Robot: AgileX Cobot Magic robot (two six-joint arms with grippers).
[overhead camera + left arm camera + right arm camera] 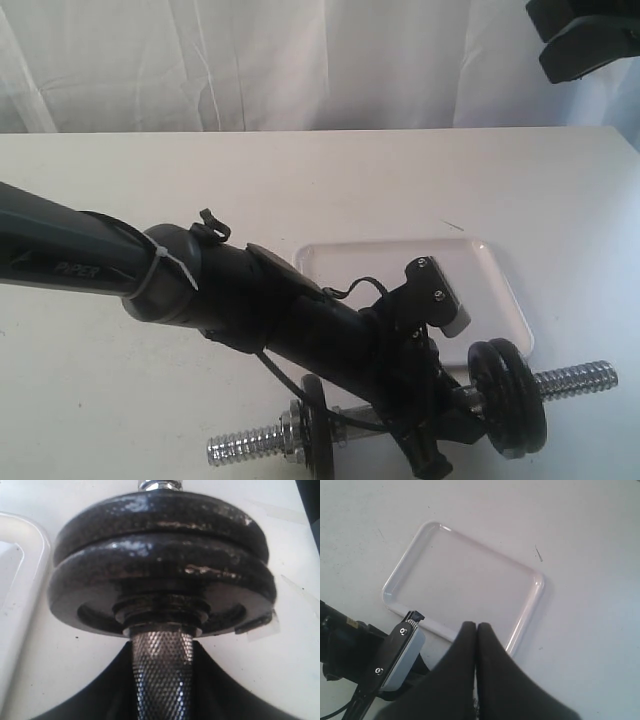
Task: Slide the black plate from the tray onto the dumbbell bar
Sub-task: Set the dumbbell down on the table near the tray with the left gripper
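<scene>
Bright, flat light; whites washed out, focus soft.
The far curtain [250, 60] and the table [150, 180] bleach almost white in the exterior view, and the tray [485, 268] barely stands out. Shadows are faint. Small glints sit on the dumbbell bar [575, 380] and the black discs [165, 570]; the right gripper [476, 627], close to its lens, is out of focus.

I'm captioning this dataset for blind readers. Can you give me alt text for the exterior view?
The left gripper reaches in from the left and clamps the middle of a chrome dumbbell bar on a white table. Two black plates sit on the bar's right side, a single plate on its left; a white tray lies just behind it.
</scene>
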